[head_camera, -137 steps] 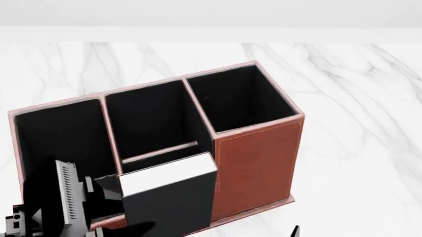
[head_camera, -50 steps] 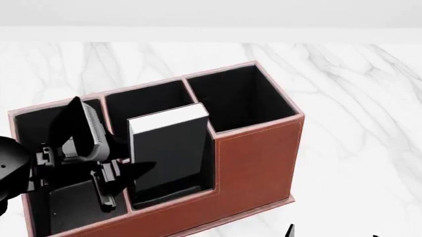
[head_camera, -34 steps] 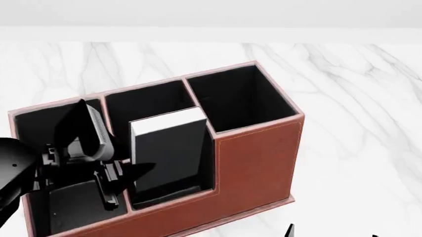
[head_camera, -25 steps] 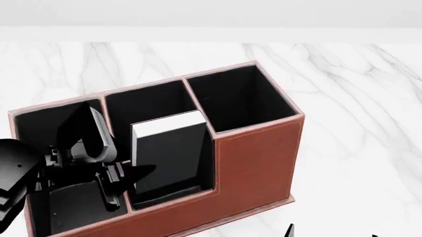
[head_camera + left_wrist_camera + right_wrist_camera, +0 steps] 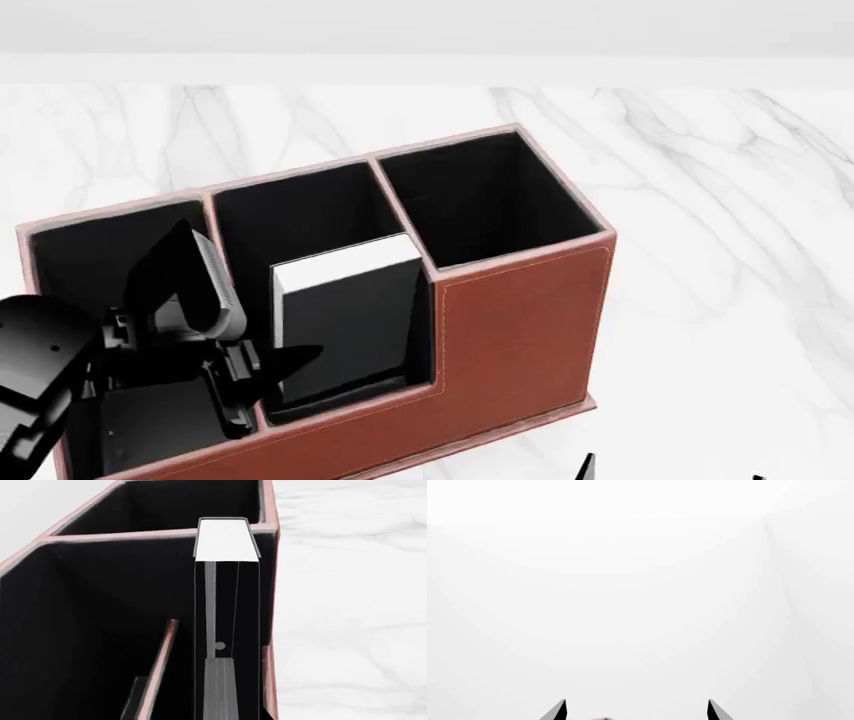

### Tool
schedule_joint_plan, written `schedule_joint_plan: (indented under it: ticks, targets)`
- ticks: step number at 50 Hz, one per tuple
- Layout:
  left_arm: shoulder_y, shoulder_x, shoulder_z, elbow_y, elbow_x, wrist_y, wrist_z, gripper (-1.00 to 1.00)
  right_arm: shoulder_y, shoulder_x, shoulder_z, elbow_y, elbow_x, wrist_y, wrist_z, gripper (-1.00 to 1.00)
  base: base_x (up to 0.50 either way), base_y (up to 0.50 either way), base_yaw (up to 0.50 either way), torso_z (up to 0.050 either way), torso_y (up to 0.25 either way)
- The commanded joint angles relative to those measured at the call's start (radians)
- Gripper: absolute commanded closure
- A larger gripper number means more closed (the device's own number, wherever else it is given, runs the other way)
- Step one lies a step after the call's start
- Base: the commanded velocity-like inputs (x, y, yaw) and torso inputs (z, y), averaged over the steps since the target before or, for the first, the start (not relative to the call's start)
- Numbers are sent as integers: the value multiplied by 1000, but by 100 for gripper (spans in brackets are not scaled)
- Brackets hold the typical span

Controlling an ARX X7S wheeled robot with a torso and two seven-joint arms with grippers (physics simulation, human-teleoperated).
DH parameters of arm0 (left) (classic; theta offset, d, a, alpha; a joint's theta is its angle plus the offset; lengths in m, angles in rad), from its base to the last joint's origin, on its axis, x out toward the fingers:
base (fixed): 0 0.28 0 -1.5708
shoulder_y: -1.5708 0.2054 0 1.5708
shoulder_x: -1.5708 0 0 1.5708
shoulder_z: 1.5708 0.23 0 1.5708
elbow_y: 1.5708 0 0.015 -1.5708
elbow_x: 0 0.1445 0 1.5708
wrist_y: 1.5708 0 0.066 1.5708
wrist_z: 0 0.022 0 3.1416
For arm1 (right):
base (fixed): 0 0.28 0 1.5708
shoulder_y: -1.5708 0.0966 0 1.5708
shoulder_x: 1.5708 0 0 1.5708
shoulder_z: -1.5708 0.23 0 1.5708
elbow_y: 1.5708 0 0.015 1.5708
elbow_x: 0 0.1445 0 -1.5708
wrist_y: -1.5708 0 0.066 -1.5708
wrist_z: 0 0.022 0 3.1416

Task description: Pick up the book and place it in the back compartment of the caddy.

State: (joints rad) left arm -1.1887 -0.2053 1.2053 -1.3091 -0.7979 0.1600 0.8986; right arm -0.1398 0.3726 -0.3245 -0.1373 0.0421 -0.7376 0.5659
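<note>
Standing upright in the front middle compartment of the caddy [image 5: 514, 330]: book [image 5: 350, 315], white page block uppermost, top proud of the low wall. Left hand [image 5: 274, 368]: closed on the book's side, fingertip [image 5: 300, 355] against the cover. Right hand [image 5: 635, 715]: fingers parted, empty, aimed at blank white. Handling note: lower straight, clear of the thin divider [image 5: 157, 667], then release. Table [image 5: 721, 250]: marble.
</note>
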Motion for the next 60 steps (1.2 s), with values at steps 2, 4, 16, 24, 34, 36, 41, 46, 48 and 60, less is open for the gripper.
schedule_joint_plan:
  ticks: [2, 4, 16, 24, 34, 36, 41, 46, 48, 60]
  targets:
    - [14, 32, -349, 1, 223, -47, 2, 100, 2, 0, -2, 4, 0, -2, 2, -100, 0, 0, -2, 0, 5]
    - [18, 38, -407, 1, 274, -70, 2, -100, 2, 1, -2, 5, 3, -5, 3, -100, 0, 0, -2, 0, 0]
    - [22, 54, -682, 1, 527, -101, 24, -100, 5, 1, -5, 9, 2, -5, 4, -100, 0, 0, 0, 0, 0]
    - [26, 59, -772, 1, 613, -93, 35, -100, 7, 3, -9, 10, 4, -4, 3, -100, 0, 0, 0, 0, 0]
    - [238, -36, -818, 484, 587, -349, -25, -100, 10, 4, -7, 8, -1, 4, 7, -100, 0, 0, 0, 0, 0]
    - [314, -73, -841, 709, 553, -454, -59, -100, 16, 2, -7, 11, -4, 11, 8, -100, 0, 0, 0, 0, 0]
    - [459, -150, -875, 1037, 501, -601, -118, -100, 54, -2, -14, 42, 23, 41, -2, -100, 0, 0, 0, 0, 0]
    - [567, -214, -909, 1293, 472, -705, -185, -100, 86, -2, 9, -5, -9, 122, 18, -100, 0, 0, 0, 0, 0]
    - [612, -241, -929, 1409, 454, -756, -216, -100, 110, 1, 15, -30, -5, 170, 18, -100, 0, 0, 0, 0, 0]
    - [742, -305, -967, 1769, 431, -887, -329, -100, 175, 27, 39, -214, -14, 370, 15, -100, 0, 0, 0, 0, 0]
